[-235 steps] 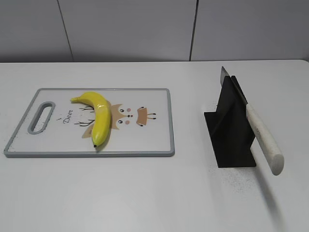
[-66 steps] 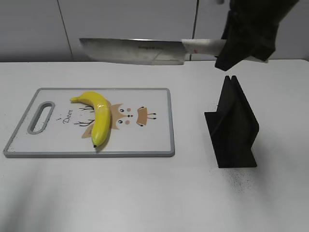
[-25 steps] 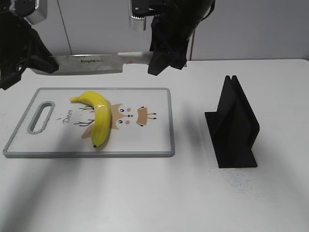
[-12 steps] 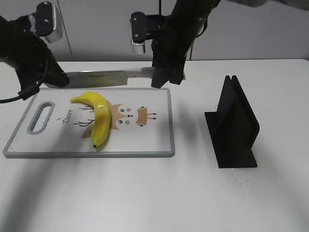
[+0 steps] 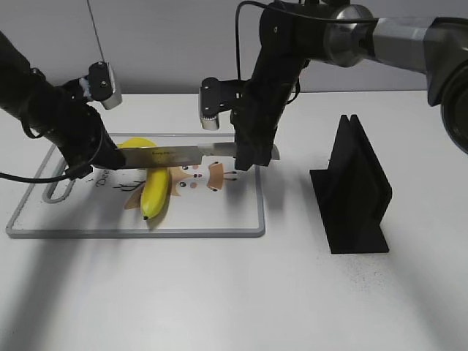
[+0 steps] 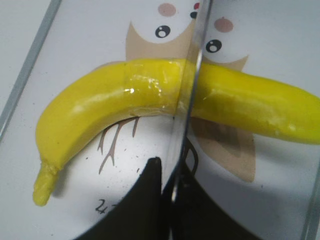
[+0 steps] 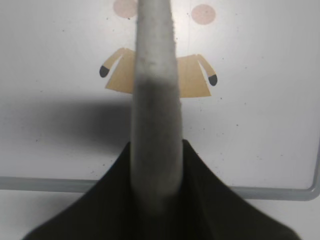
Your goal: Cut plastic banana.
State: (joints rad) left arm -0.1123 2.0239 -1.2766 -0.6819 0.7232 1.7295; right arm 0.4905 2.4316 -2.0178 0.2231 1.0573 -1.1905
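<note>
Blade laid across the plastic banana (image 5: 152, 186); cut not yet seen to be completed.

The plastic banana is found lying on the cutting board (image 5: 219, 227), over the printed deer figure, stem end toward the far edge. The knife (image 5: 172, 155) is held level across its middle; in the left wrist view the blade edge is seen meeting the yellow skin, yet no separated halves can be made out, so the severing stroke is judged outstanding. The knife's handle is clenched by the right gripper (image 5: 248, 155). The blade's tip end is nipped by the left gripper (image 5: 110, 157), its fingers closed on the steel. Off to the right, the black knife stand (image 5: 355, 191) is noted empty.
</note>
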